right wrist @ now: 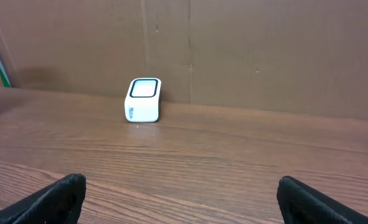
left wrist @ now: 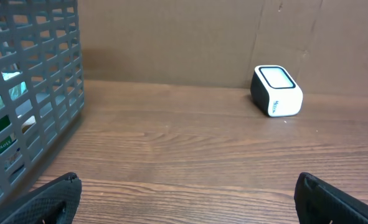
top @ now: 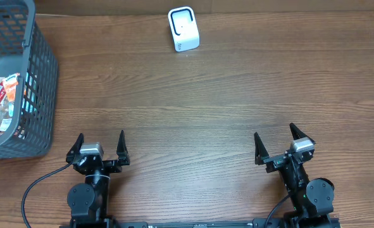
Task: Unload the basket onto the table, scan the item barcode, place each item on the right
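While my left end effector [top: 100,137] and right end effector [top: 274,132] rest spread and empty, the packaged item [top: 2,104] lies in the grey basket [top: 46,82], well apart from the scanner [top: 183,28]; basket walls may block my reach, and crumpled wrap may hide the barcode.

The basket [top: 44,82] is cut off at the overhead view's left edge. Print on its packets [top: 0,104] cannot be read.

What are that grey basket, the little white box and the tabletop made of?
Basket: probably grey plastic, matte, with moulded lattice walls. Barcode scanner: likely a smooth white plastic shell, with a glossier top window. Table: brown wood or wood-look laminate; grain lines show, low sheen.
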Action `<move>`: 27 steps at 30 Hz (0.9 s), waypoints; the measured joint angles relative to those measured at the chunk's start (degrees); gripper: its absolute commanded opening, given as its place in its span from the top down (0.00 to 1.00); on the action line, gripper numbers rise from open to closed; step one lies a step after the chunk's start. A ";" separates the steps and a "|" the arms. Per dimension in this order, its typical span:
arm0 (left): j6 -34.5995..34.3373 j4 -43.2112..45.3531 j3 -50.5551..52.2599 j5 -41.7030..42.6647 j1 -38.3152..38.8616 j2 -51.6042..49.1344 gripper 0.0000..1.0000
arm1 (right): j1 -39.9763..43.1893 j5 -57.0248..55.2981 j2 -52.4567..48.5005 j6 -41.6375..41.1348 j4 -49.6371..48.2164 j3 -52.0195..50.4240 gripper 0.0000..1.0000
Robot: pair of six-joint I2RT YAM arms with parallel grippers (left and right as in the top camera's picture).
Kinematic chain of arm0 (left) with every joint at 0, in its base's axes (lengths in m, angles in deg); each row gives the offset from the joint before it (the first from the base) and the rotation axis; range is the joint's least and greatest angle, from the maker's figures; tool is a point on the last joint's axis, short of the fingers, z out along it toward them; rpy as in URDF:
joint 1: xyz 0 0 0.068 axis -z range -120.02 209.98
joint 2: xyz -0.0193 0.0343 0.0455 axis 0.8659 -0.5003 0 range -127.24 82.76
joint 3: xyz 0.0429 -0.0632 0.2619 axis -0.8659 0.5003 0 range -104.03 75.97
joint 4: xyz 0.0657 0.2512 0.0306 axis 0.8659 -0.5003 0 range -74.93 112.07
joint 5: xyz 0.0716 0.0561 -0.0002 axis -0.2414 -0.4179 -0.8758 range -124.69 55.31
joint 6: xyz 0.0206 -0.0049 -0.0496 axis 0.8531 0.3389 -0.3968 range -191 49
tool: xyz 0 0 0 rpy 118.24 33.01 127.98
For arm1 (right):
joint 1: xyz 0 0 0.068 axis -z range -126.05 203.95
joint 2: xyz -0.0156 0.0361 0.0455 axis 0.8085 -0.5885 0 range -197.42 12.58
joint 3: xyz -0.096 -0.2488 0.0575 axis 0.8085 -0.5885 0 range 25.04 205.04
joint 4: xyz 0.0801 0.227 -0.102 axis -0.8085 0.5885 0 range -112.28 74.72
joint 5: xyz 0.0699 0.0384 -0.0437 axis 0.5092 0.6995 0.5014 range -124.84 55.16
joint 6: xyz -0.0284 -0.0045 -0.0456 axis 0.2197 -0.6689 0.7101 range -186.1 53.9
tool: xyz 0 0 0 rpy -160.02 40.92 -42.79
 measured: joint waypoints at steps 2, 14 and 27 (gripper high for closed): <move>0.00 0.00 0.00 0.00 0.00 0.00 0.00 | 0.00 0.00 0.00 -0.02 0.00 0.00 0.00; 0.00 0.00 0.00 0.00 0.00 0.00 0.00 | 0.00 -0.02 0.00 -0.02 0.00 0.00 0.00; 1.09 0.04 0.00 -2.60 0.00 0.00 0.00 | 0.00 0.00 0.00 -0.02 -0.02 0.00 0.00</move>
